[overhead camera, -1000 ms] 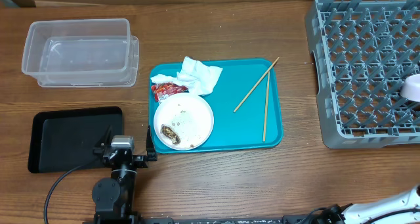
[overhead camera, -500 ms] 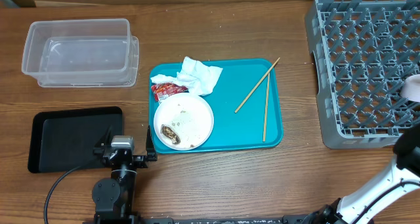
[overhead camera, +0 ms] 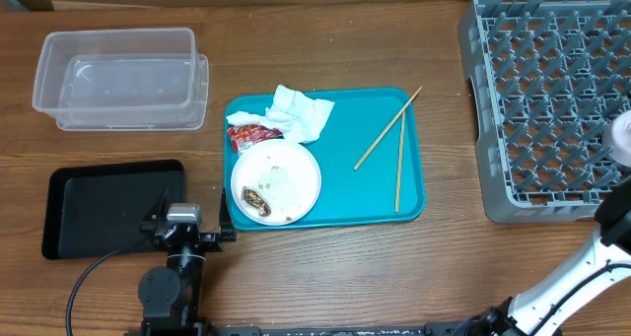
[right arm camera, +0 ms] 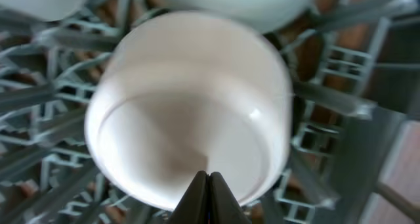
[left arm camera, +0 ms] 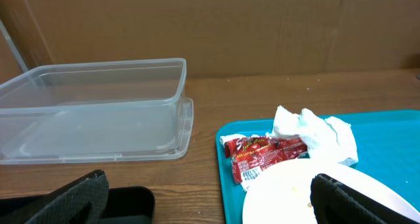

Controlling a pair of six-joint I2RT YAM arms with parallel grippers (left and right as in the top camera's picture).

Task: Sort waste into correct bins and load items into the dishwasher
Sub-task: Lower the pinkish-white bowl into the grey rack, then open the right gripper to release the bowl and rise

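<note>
While poised with right tool pressed together at white cup, likely propped by rack pegs at three o'clock, holds left tool spread.

Matt wood-grain bench; clear glossy plastic tub; matt blk plastic tray; grey plastic rack; crumpled paper napkin; glossy wht cup.
</note>
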